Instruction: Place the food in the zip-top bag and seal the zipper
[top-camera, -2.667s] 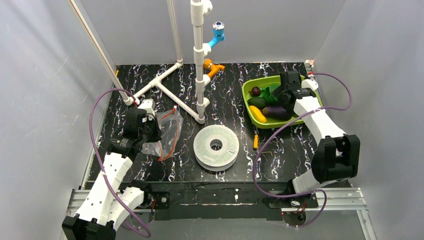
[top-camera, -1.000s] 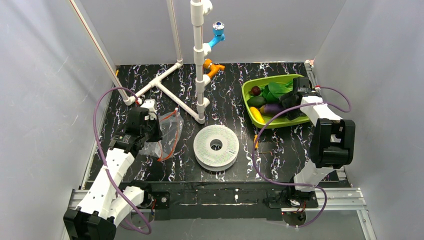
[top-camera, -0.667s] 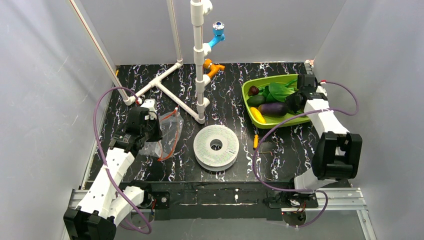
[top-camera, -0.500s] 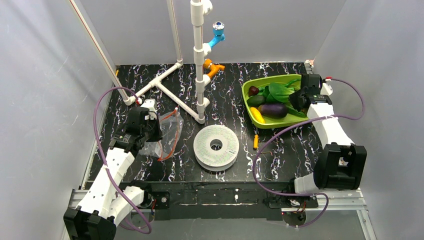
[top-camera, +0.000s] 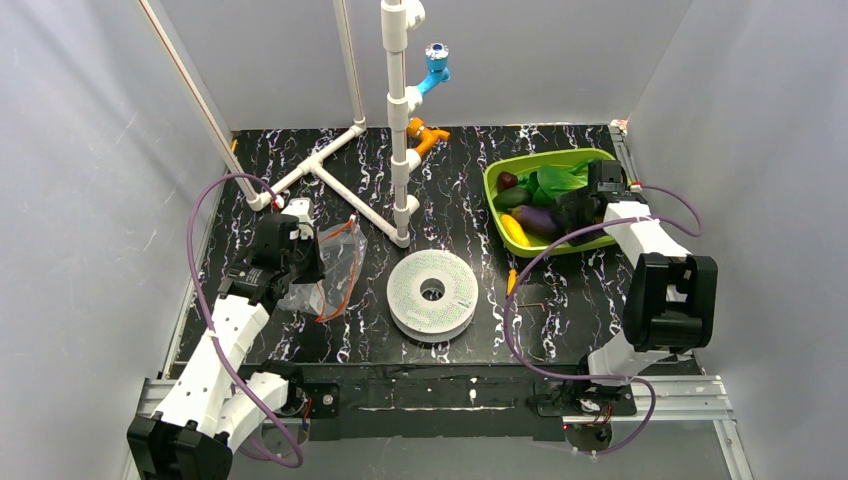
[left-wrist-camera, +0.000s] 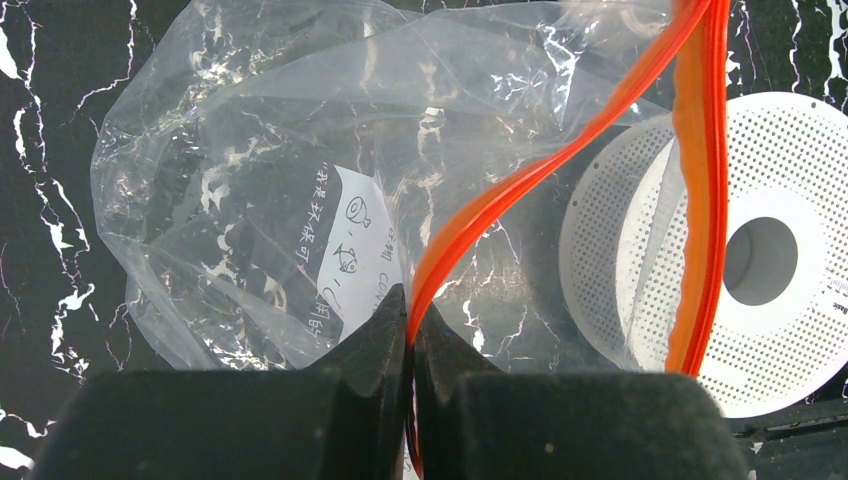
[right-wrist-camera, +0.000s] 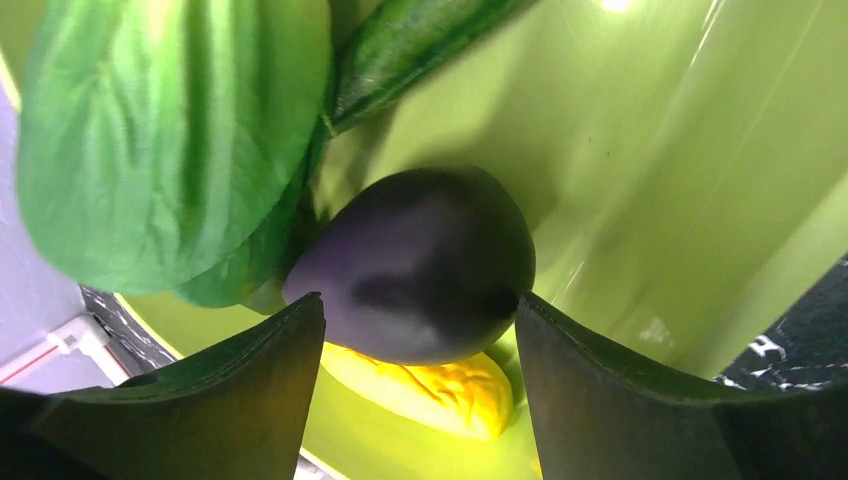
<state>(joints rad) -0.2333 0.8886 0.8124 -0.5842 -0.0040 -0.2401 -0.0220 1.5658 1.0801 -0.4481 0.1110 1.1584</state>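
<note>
your right gripper (right-wrist-camera: 420, 300) stands spread either side of the purple eggplant (right-wrist-camera: 420, 250) in the lime-green tray (right-wrist-camera: 640, 170). centre it, sink lower, then close. the bok choy (right-wrist-camera: 170, 130) crowds one side; the banana (right-wrist-camera: 425, 392) lies beneath. the left gripper (left-wrist-camera: 410, 335) is pressed together on the zipper (left-wrist-camera: 520, 180), holding the zip-top bag (left-wrist-camera: 240, 170) well apart from the tray, with the white spool (top-camera: 432, 292) between.
</note>
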